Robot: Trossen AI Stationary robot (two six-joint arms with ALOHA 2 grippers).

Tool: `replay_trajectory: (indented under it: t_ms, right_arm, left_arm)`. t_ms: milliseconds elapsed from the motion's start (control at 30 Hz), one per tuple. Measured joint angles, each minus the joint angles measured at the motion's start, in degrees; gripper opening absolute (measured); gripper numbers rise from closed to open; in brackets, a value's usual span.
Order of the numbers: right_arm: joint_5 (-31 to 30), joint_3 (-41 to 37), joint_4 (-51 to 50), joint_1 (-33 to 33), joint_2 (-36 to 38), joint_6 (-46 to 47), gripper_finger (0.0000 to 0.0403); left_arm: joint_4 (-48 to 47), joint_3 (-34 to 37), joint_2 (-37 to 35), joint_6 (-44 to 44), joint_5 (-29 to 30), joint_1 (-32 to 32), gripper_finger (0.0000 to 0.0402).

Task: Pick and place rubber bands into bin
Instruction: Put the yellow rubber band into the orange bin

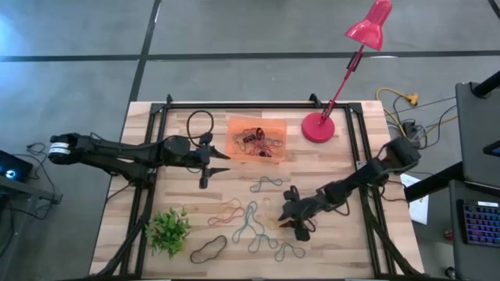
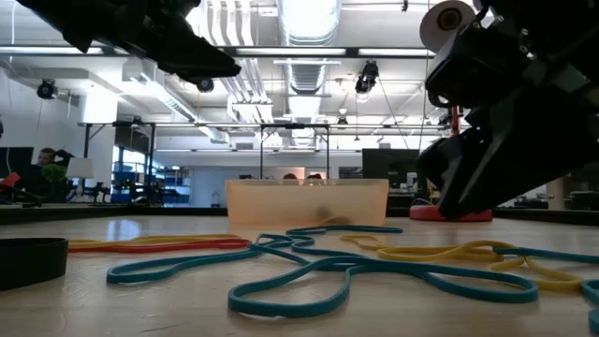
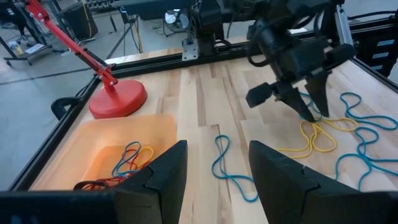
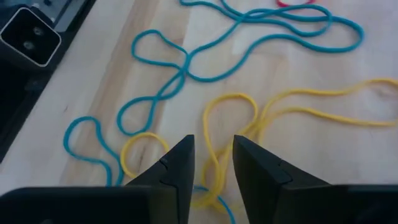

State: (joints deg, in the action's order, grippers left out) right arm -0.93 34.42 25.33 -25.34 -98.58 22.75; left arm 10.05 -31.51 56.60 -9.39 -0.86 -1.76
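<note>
One thin yellow rubber band (image 4: 214, 140) lies directly beneath my right gripper (image 4: 211, 171), fingers parted narrowly astride it, gripping nothing.

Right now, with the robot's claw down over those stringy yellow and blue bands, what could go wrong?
The right gripper, fingers slightly apart, sits over a thin yellow rubber band that lies across a teal rubber band. It might pinch both together, or drag neighbours along. A floppy loop could also slip out on the way to the shallow translucent orange bin. The left gripper hangs open beside that bin, so the arms could crowd each other there.
</note>
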Motion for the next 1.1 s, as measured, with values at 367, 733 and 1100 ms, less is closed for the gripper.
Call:
replay_trajectory:
  t_ms: [367,733,1100]
  right_arm:
    - [0.1,2.7,0.2,-1.2,-5.6,0.5,0.0088]
    - [-0.3,2.6,-2.5,-1.2,-4.3,1.2,0.0084]
    - [-0.7,2.7,-5.0,-1.1,-4.1,1.3,0.0089]
  left_arm:
    - [-0.1,0.0,0.3,0.0,0.0,0.0,0.0157]
    - [0.1,0.0,0.8,0.0,0.0,0.0,0.0157]
    - [0.3,0.0,1.1,0.0,0.0,0.0,0.0157]
